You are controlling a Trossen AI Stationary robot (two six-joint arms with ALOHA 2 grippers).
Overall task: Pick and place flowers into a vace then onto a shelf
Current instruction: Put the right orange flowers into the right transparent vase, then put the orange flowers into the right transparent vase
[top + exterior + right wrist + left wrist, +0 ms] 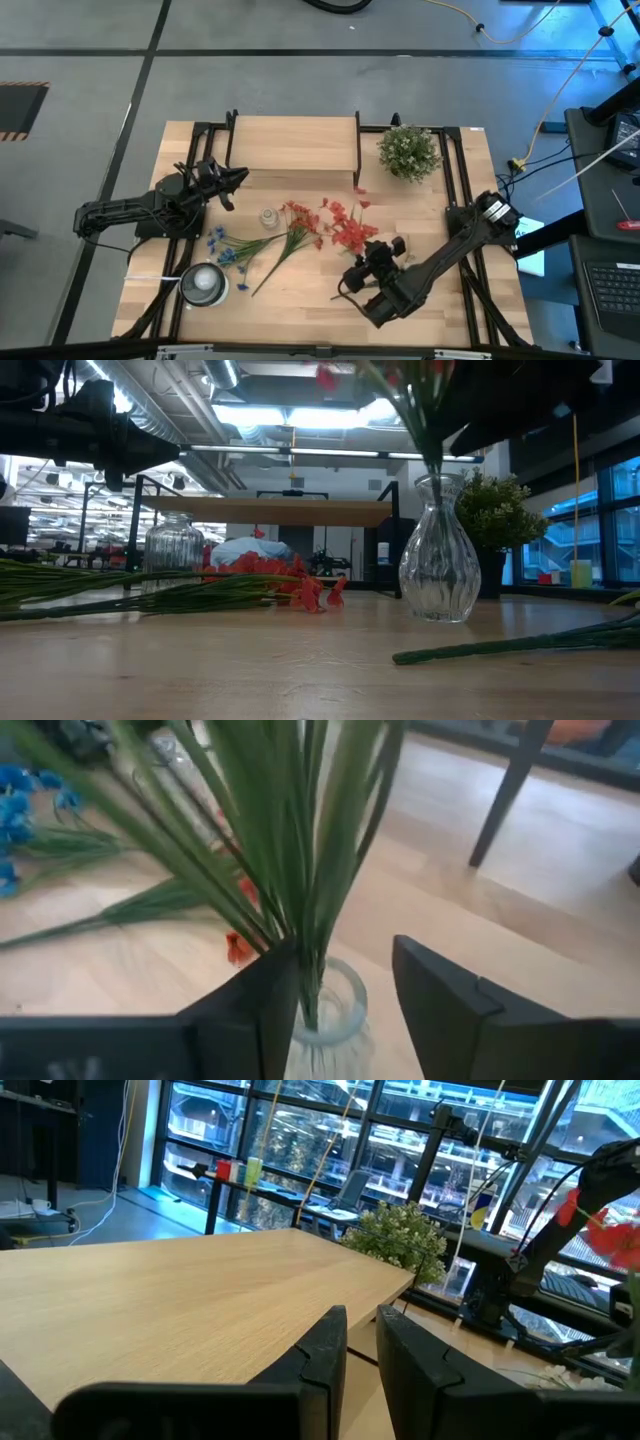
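A clear glass vase (440,560) stands upright on the table with a bunch of red-orange flowers (350,232) in it. Their green stems (290,850) drop into the vase's mouth (335,995). My right gripper (345,990) is open, with a finger on either side of the stems just above that mouth. More loose flowers lie flat on the table: blue blooms (222,245), red-orange blooms (300,215) and long stems (275,255). The shelf (293,143) stands at the table's far side. My left gripper (362,1342) waits at the shelf's near left corner, open by a narrow gap and holding nothing. My right gripper has one finger (260,1005) right next to the stems (300,960) above the vase's mouth, while the other finger stands well away from them. I cannot tell whether that near finger touches the bunch. The vase rests on the table and the stems stand upright in it.
A bushy green plant (408,150) stands right of the shelf. A small ribbed glass jar (268,217) sits among the loose flowers, and a round glass vessel (205,283) is near the table's near left corner. One loose stem (520,645) lies on the near side of the vase.
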